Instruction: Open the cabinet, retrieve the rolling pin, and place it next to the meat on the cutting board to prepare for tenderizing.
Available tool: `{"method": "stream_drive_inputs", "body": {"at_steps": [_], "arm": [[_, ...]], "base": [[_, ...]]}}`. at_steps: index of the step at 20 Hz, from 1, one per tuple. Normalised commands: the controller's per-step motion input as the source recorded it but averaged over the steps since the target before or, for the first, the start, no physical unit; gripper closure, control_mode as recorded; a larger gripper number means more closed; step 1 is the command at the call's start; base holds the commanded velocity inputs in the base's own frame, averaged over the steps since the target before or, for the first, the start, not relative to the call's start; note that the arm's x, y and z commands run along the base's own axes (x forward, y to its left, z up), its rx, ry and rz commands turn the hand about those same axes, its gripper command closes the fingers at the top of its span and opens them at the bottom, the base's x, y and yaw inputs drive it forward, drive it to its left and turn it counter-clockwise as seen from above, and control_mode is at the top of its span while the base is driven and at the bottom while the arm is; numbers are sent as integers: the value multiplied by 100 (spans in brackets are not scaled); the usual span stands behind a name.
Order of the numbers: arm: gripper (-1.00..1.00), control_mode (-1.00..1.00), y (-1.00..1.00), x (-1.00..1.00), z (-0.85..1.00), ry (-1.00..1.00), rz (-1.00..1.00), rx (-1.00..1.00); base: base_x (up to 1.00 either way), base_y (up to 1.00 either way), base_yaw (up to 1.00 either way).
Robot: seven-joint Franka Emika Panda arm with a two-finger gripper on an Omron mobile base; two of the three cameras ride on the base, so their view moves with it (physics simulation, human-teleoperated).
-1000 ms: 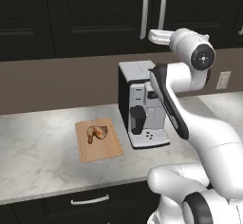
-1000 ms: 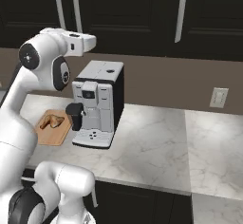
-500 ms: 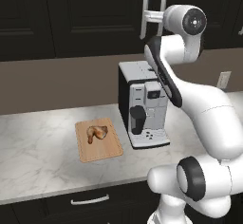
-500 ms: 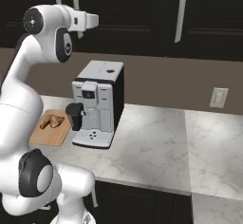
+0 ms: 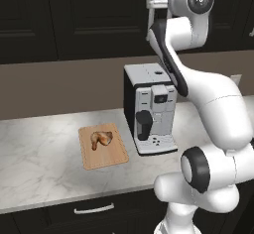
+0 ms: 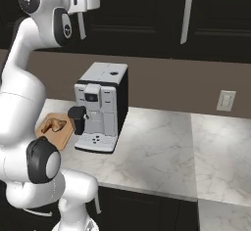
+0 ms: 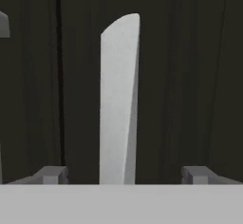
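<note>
The cabinet [image 5: 99, 15] [image 6: 137, 10] is a dark wall unit with both doors shut. My gripper [image 5: 150, 2] [image 6: 96, 2] is raised to the silver bar handle [image 6: 81, 27] of one door. In the hand view the handle [image 7: 117, 99] stands upright between the fingertips [image 7: 52, 174], with a gap on each side, so my gripper [image 7: 124, 175] is open. The meat [image 5: 100, 139] [image 6: 54, 125], a golden-brown chicken piece, lies on the tan cutting board [image 5: 106, 159] [image 6: 62, 138] on the counter. The rolling pin is out of view.
A black-and-silver coffee machine [image 5: 151, 109] [image 6: 100, 107] stands right of the board, below the arm. A second bar handle [image 6: 188, 12] hangs further right. A wall outlet [image 6: 226, 100] is at the back. A drawer handle [image 5: 94, 209] sits under the marble counter.
The arm has swung upward and the hand has risen from above the coffee machine to the cabinet's bar handle. Board and meat have not moved.
</note>
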Motion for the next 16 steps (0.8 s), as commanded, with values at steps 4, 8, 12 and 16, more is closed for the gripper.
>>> {"method": "stream_drive_inputs", "body": {"at_steps": [4, 8, 12, 16], "arm": [[100, -100, 17, 27, 9, 1, 0, -4], [100, -100, 11, 25, 0, 3, 0, 0], [100, -100, 0, 1, 0, 0, 0, 0], [100, -100, -1, 5, 0, 0, 0, 0]], "base": [[0, 0, 0], [0, 0, 0], [0, 0, 0], [0, 0, 0]]}}
